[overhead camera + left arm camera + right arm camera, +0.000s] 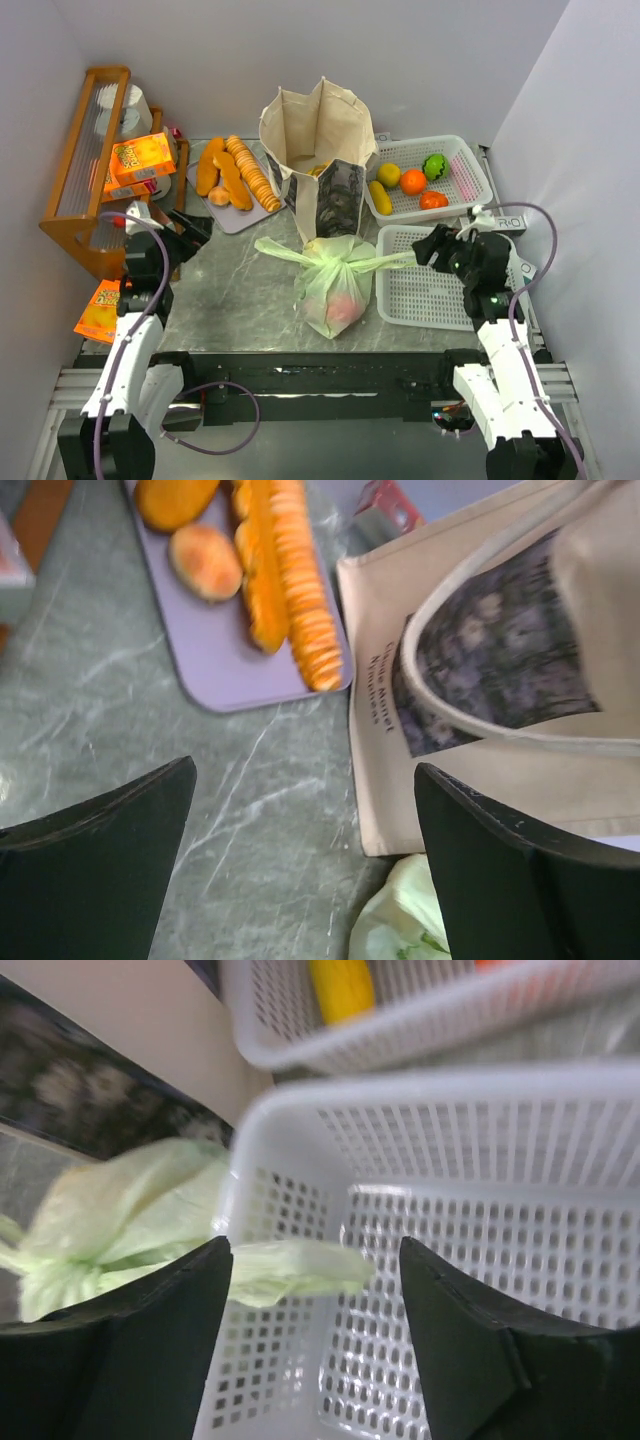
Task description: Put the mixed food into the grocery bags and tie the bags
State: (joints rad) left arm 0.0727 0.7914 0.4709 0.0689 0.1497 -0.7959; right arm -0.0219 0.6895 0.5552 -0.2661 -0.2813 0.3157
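Observation:
The pale-green plastic bag [333, 285] lies on the table, knotted at the top, with reddish food inside. One handle end [300, 1268] reaches over the near basket's rim. The beige canvas tote [315, 150] stands open behind it and also shows in the left wrist view [480, 660]. Yellow, orange, green and red fruit pieces [412, 180] lie in the far white basket [465, 155]. My right gripper [315, 1340] is open over the near basket, the handle end between its fingers, not pinched. My left gripper [300, 870] is open and empty above the table, left of the tote.
The near white mesh basket [440, 300] sits at the right. A lilac tray [235, 215] with bread loaves [232, 172] is at the back left. A wooden rack [90, 150] with orange boxes [140, 158] stands at the far left. Another orange box [98, 312] lies by my left arm.

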